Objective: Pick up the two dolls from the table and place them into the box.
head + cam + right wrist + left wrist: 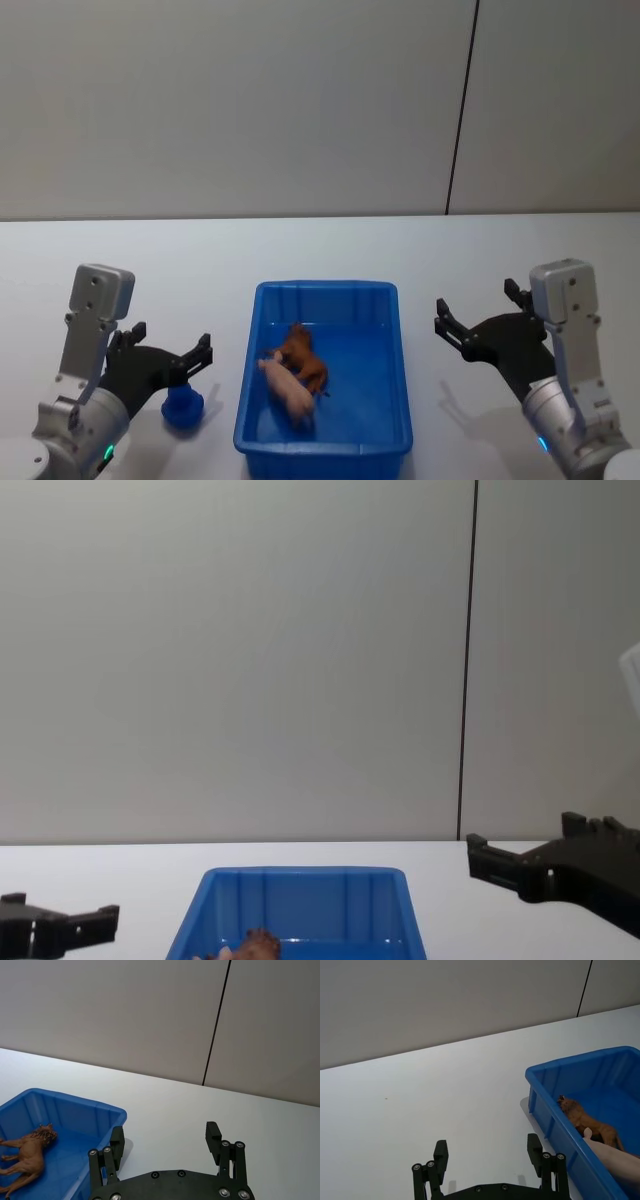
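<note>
Box sits centre of the table, open on top; its thick rim and walls are the main barrier at table level. Inside, the reddish-brown doll and the pink doll lie touching, left of centre; the right part and far end of the floor are bare.

Left side: a small blue object stands on the table just left of the box, under the left gripper, fingers spread, narrowing that gap.

Right side: right gripper, fingers apart, above bare table right of the box.

Far half of the table bare up to the wall.
</note>
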